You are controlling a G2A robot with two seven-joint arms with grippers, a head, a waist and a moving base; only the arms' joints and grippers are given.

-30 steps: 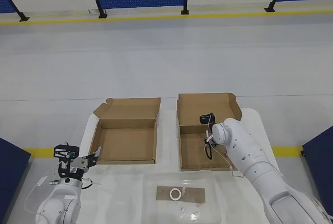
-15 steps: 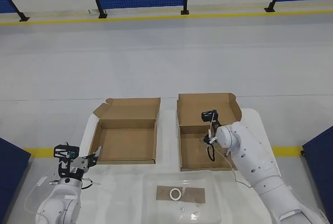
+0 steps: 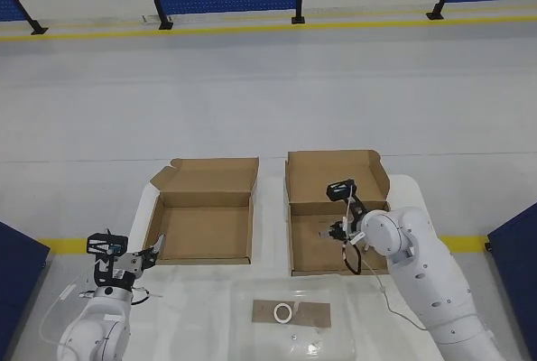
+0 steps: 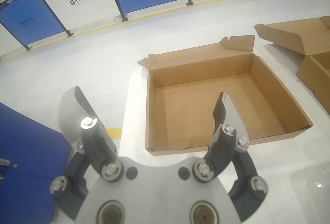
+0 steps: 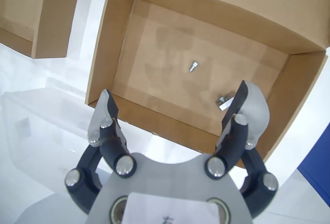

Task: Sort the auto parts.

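Observation:
Two open cardboard boxes stand side by side. The left box [image 3: 205,230] [image 4: 219,96] is empty. The right box [image 3: 315,244] [image 5: 167,60] holds a small silver bolt [image 5: 193,66] and a metal clip part [image 5: 223,101]. My right gripper [image 5: 175,92] [image 3: 333,232] hangs open above the middle of the right box, holding nothing; one finger is just beside the clip part. My left gripper [image 4: 152,106] [image 3: 151,250] is open and empty, near the left box's front left corner. A white ring [image 3: 283,313] lies on a cardboard piece in a clear bin [image 3: 250,336].
The clear bin sits at the table's near edge, in front of both boxes, with a small shiny part [image 3: 315,347] in it too. Both box lids stand folded open at the back. Blue partitions flank the table's left and right sides.
The right arm has swung to the right and back toward the near side, with its gripper staying over the right box. The left arm has kept still.

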